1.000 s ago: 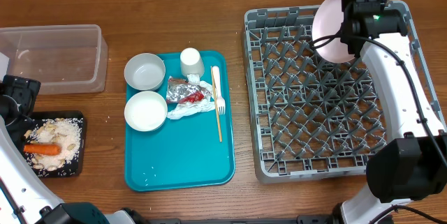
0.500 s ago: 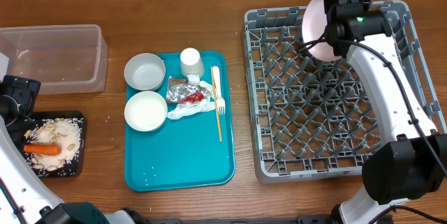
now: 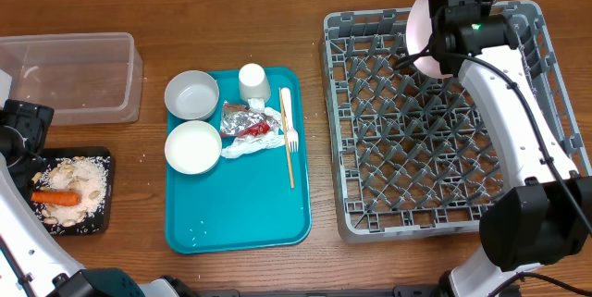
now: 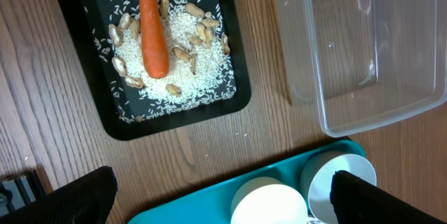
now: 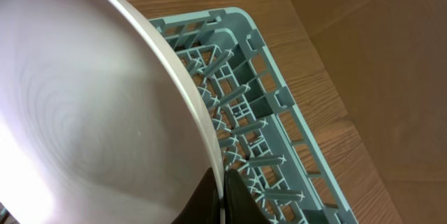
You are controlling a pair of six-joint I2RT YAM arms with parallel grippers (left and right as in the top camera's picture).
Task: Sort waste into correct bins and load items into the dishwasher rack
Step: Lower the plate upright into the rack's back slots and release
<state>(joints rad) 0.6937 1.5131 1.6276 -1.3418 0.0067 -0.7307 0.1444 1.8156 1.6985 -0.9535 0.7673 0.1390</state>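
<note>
My right gripper (image 5: 222, 190) is shut on the rim of the round white-pink plate (image 5: 84, 105), holding it on edge over the back rows of the grey dishwasher rack (image 3: 435, 149). From overhead the plate (image 3: 421, 33) shows beside the right wrist. On the teal tray lie two white bowls (image 3: 191, 94) (image 3: 193, 147), a cup (image 3: 253, 81), a fork (image 3: 289, 135), a foil wrapper (image 3: 248, 123) and a napkin (image 3: 245, 146). The carrot (image 4: 152, 32) lies on rice and nuts in the black tray (image 4: 174, 119). My left gripper (image 4: 222, 182) hangs open near the tray's left edge, holding nothing.
The clear tub (image 3: 69, 75) stands at the back left with only a few crumbs inside. The teal tray (image 3: 240, 214) sits between the black tray (image 3: 102, 163) and the rack. A few rice grains lie on the wood by the black tray.
My right gripper has carried the plate a little to the left along the rack's back rows and turned it more edge-on. The left arm has not moved.
</note>
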